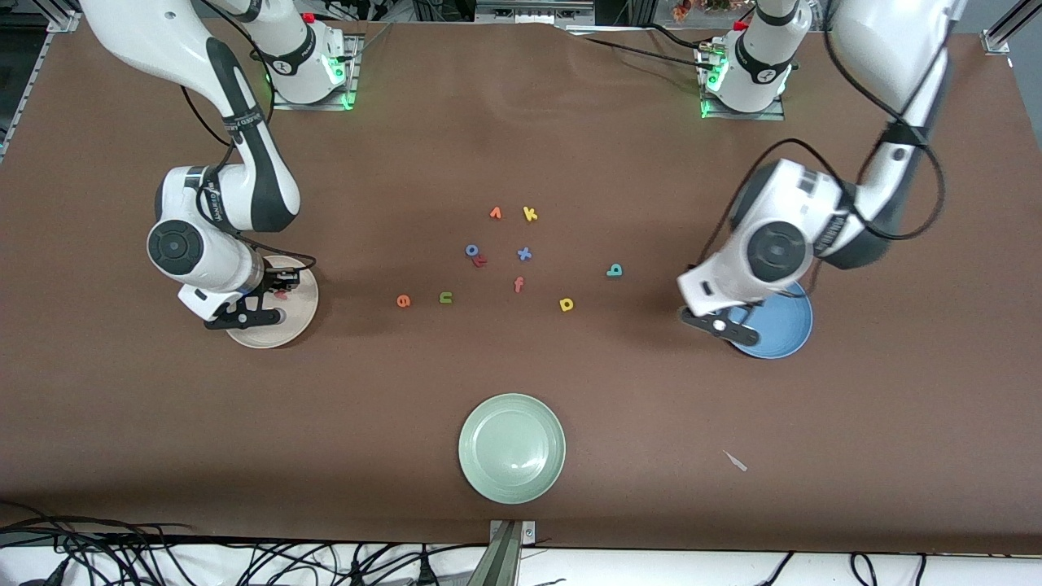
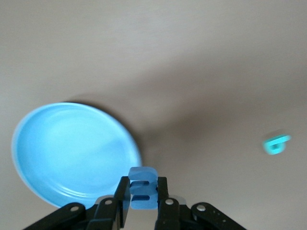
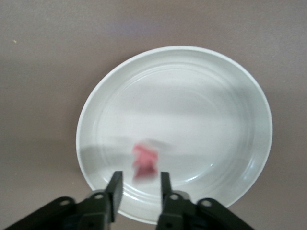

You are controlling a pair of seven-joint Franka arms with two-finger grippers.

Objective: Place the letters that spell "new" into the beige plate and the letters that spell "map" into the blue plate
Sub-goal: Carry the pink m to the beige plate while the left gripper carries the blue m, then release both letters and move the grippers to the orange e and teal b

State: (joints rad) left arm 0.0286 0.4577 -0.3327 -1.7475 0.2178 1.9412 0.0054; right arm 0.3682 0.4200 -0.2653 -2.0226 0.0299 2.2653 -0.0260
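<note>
My right gripper [image 1: 281,285] [image 3: 139,184] hangs open over the beige plate [image 1: 252,334] [image 3: 216,96]. The pinkish-red "w" [image 3: 145,162] [image 1: 281,295] shows blurred just below its fingertips, free of them, over the plate's inside. My left gripper [image 1: 745,313] [image 2: 143,191] is shut on the blue "m" [image 2: 143,188], above the rim of the blue plate [image 1: 785,330] [image 2: 72,153]. On the table lie the orange "e" [image 1: 403,301], olive "n" [image 1: 445,297], yellow "a" [image 1: 566,304] and teal "p" [image 1: 615,270] [image 2: 277,143].
Other letters sit mid-table: orange-red "f" [image 1: 518,284], blue "x" [image 1: 524,254], yellow "k" [image 1: 530,214], orange "v" [image 1: 496,213], and a blue ring-shaped letter [image 1: 471,250] touching a red one. A pale green plate [image 1: 512,448] stands nearest the front camera.
</note>
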